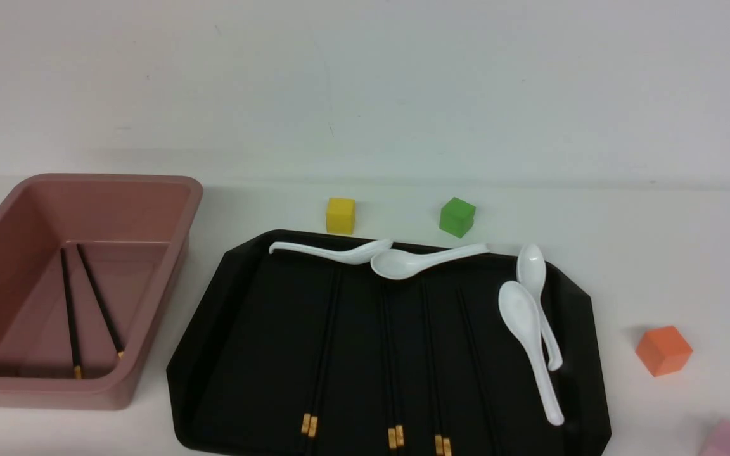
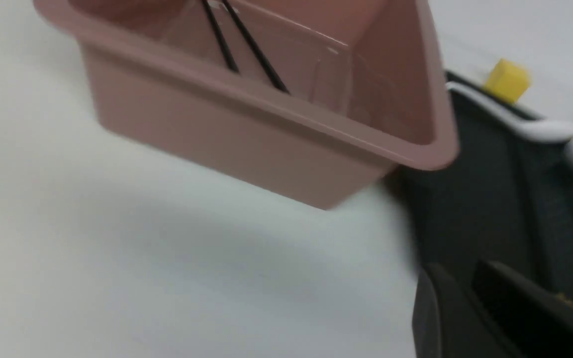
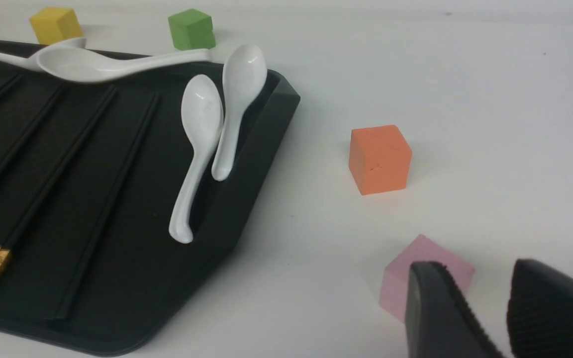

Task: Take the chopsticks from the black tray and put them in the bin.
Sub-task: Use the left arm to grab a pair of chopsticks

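Note:
Several pairs of black chopsticks (image 1: 392,354) with gold bands lie lengthwise in the black tray (image 1: 257,354). They also show in the right wrist view (image 3: 43,184). Two more chopsticks (image 1: 70,310) lie inside the pink bin (image 1: 111,180), left of the tray. Neither gripper shows in the front view. In the blurred left wrist view, my left gripper (image 2: 458,271) hangs in front of the tray and the bin (image 2: 217,139), slightly open and empty. My right gripper (image 3: 475,271) is open and empty over the table, right of the tray (image 3: 132,258).
Several white spoons (image 1: 530,329) lie along the tray's far and right sides. A yellow cube (image 1: 340,215) and a green cube (image 1: 457,216) stand behind the tray. An orange cube (image 1: 663,349) and a pink cube (image 3: 396,288) stand to its right, the pink one just ahead of my right gripper.

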